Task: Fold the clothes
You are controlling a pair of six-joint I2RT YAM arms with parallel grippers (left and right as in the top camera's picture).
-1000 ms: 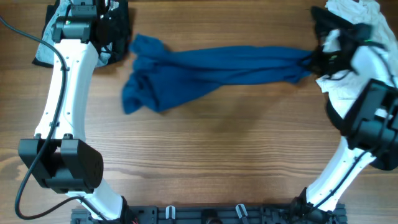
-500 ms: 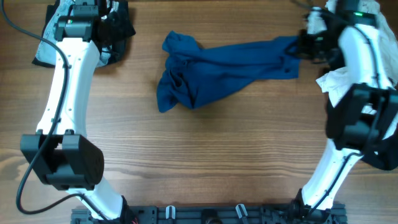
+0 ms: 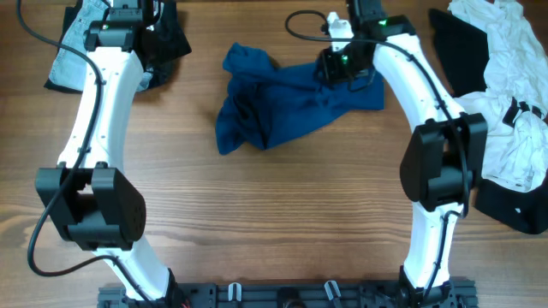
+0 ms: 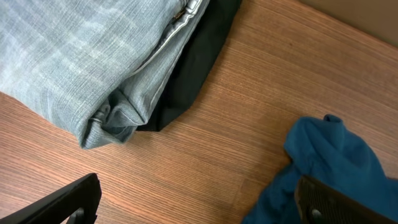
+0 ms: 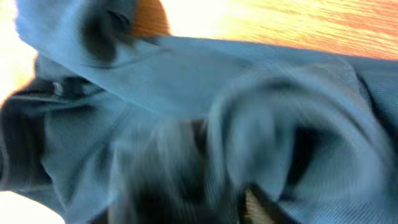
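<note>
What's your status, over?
Left gripper open, empty, by jeans. Right gripper over middle of shirt, grip unclear. It lies bunched, unfolded, apart from the jeans.

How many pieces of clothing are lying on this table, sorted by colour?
Deep blue shirt: 1
Pale denim jeans: 1
Black garment beside the jeans: 1
White heap on the right: at least 1, too crumpled to separate
Black cloth around that heap: at least 1
Total: at least 5
</note>
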